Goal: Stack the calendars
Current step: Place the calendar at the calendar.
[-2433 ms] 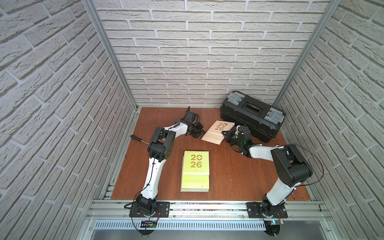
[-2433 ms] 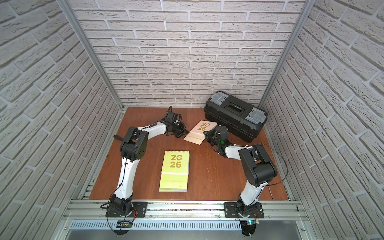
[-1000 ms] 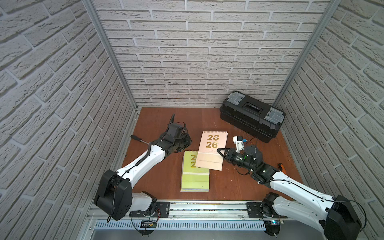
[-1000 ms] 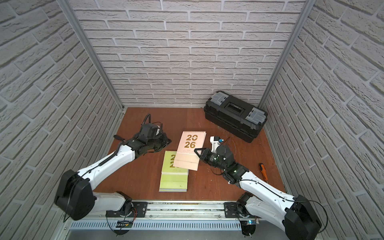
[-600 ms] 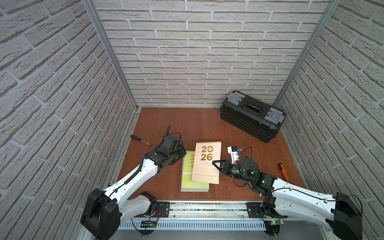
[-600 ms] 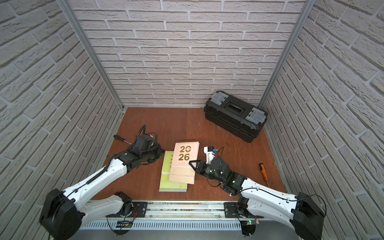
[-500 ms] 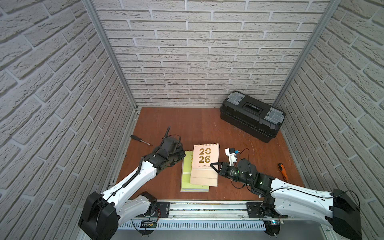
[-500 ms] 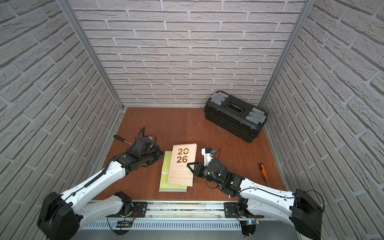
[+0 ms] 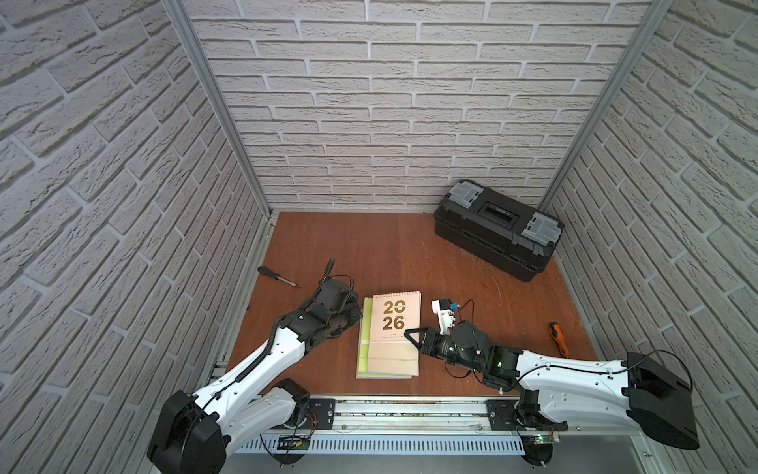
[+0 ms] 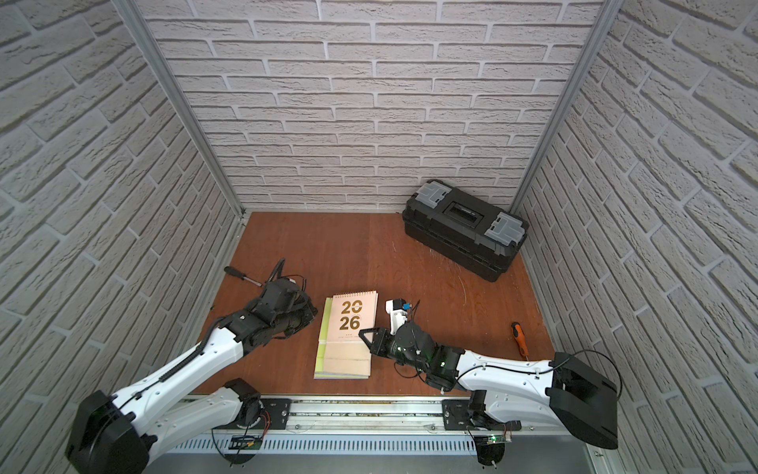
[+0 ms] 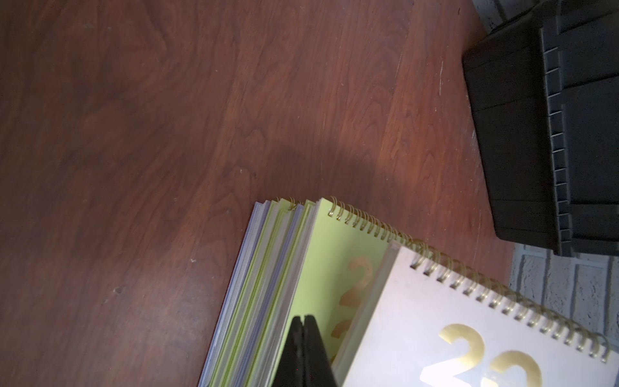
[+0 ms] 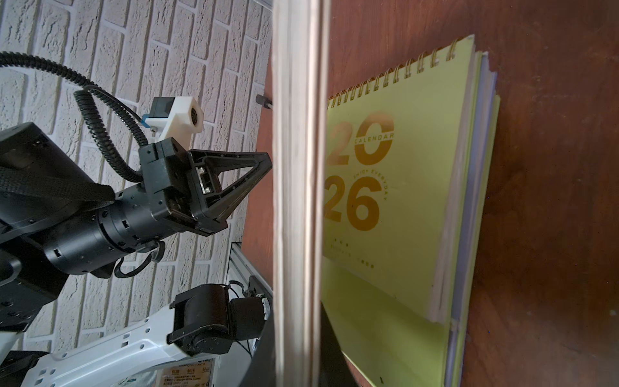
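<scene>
I read gold "20 26" on the cream calendar (image 9: 396,316); the lime green calendar (image 12: 402,187) shows "20 26" and "CALENDAR".

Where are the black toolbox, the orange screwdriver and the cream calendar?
black toolbox (image 9: 498,211): a top view, middle of its lid.
orange screwdriver (image 9: 557,334): a top view, on its handle.
cream calendar (image 9: 396,316): a top view, on its front cover.

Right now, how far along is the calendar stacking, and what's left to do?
Done: the lime green and lavender calendars lie in one pile. In hand: the right gripper is shut on the cream calendar, holding it over that pile, offset toward the right arm. The left gripper is shut and empty at the pile's edge. Left: lower, square up and release the cream one.
</scene>
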